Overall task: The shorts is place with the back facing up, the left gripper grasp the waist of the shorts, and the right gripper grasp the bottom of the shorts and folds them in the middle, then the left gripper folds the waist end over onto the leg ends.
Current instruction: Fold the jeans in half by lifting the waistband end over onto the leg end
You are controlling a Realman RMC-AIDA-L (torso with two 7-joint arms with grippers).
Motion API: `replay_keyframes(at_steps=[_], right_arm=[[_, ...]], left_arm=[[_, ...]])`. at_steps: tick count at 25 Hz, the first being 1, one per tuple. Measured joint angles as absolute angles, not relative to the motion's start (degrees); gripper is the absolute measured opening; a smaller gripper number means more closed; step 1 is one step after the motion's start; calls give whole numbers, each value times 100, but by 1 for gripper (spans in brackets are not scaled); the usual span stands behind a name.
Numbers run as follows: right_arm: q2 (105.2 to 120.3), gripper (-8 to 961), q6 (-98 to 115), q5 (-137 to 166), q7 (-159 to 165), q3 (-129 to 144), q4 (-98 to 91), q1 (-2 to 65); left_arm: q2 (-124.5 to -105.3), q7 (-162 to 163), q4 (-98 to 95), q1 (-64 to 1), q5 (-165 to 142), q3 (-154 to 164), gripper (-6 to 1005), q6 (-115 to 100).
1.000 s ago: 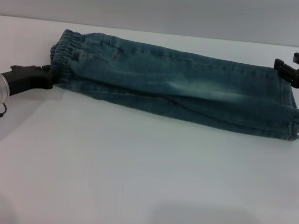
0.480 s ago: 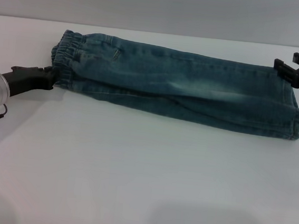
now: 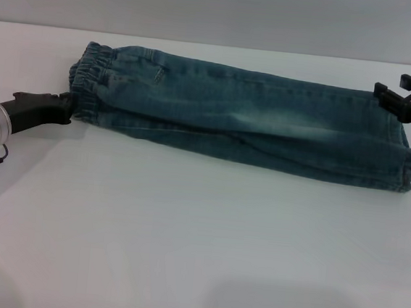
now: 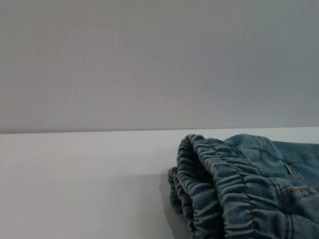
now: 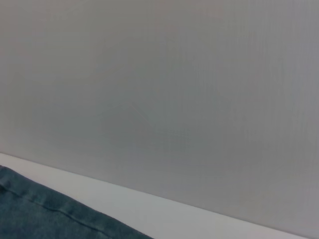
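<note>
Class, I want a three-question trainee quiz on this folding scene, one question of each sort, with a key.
1. True or false: the faded blue-green denim shorts lie folded lengthwise on the white table.
2. Which part does the slim black left claw meet? A) the gathered elastic waist B) the flat hemmed leg ends C) the middle of the shorts.
3. Fill in: the blocky black right claw sits at the shorts' ____ end.
Key: 1 true; 2 A; 3 leg.
</note>
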State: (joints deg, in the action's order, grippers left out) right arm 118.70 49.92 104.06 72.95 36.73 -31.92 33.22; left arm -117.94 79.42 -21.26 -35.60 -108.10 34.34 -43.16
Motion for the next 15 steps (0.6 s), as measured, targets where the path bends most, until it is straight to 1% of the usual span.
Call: replay_keyframes(at_steps=[2,9,15], right_arm=[[11874,517,4992,10406,7295,3673,-3190,3322],[11874,517,4992,10406,7295,3673,-3189,3322],[11873,517,4960,10406,7280,3690,-3136,3339]], left_arm=[[-11794,7941,-2128,-3559,-10810,3441,61,-4316],[-11794,7938,-2139,-3559,-10811,3414,60,-4461],[-11789,7936,-2374,-3489,-10523,3398,59,-5196]])
